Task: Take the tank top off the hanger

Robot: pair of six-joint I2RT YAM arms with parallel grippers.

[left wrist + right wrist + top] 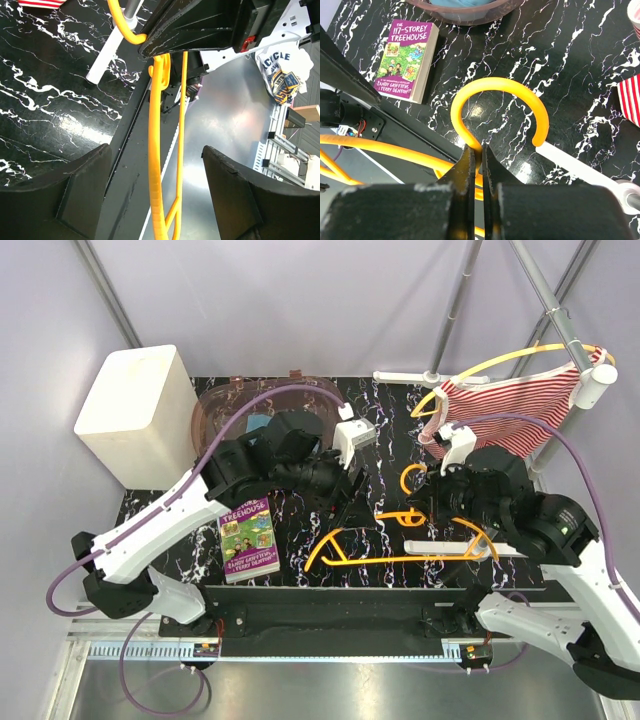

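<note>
A red-and-white striped tank top (510, 405) hangs on a yellow hanger (520, 352) at the back right, by the white rack post (597, 380). A second, bare yellow hanger (400, 560) lies over the table's front middle. My right gripper (420, 502) is shut on the neck of its hook (500, 87); the jaws (481, 152) pinch the yellow stem. My left gripper (345, 505) is open, and the bare hanger's arm (156, 125) runs between its fingers (85, 190) without touching them. Striped cloth shows at the right wrist view's edge (631, 97).
A purple book (248, 538) lies at the front left. A white box (135, 415) stands at the back left beside a clear pinkish tub (235, 410). A white rod (505, 549) lies on the black marbled table (380, 430).
</note>
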